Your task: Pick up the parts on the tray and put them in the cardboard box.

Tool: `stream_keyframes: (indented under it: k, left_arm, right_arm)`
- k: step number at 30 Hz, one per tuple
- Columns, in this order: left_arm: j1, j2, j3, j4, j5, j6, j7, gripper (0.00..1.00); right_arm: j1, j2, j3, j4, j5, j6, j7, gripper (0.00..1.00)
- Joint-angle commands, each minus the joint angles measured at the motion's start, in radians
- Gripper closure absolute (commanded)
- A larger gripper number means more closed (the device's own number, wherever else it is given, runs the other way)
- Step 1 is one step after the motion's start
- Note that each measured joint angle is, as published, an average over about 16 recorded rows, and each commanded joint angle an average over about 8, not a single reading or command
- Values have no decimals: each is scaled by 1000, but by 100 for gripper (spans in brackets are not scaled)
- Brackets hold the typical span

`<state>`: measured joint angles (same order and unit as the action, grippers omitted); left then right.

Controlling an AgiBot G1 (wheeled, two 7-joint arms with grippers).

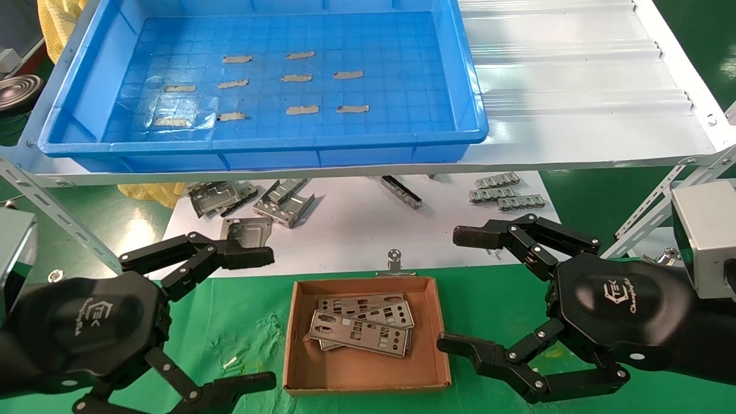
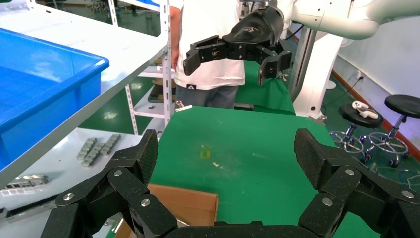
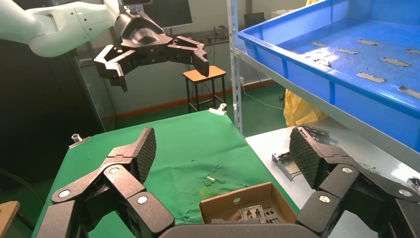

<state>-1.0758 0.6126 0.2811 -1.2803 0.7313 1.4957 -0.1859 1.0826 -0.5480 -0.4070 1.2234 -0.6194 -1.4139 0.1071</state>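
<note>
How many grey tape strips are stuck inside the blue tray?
10 on the tray floor: three at the left part, three at the middle-left, three in the middle, two at the right... corrected: two, three, three, two.

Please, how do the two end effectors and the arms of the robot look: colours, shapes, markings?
The left end effector and right end effector are matte black, each with two linkage fingers joined by silver rivets and dimpled pads. Their rounded black housings carry white "TEK" logos. Silver-grey box cameras sit at the wrists. The arms are glossy white.
</note>
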Motion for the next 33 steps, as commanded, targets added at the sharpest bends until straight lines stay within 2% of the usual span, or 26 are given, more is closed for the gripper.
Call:
stream_keyframes:
  k: [1, 33]
  left_arm:
    - [0, 0, 0, 0, 0, 0, 0, 0]
    - [0, 0, 0, 0, 0, 0, 0, 0]
  right_arm:
    - [0, 0, 0, 0, 0, 0, 0, 0]
    - [0, 0, 0, 0, 0, 0, 0, 0]
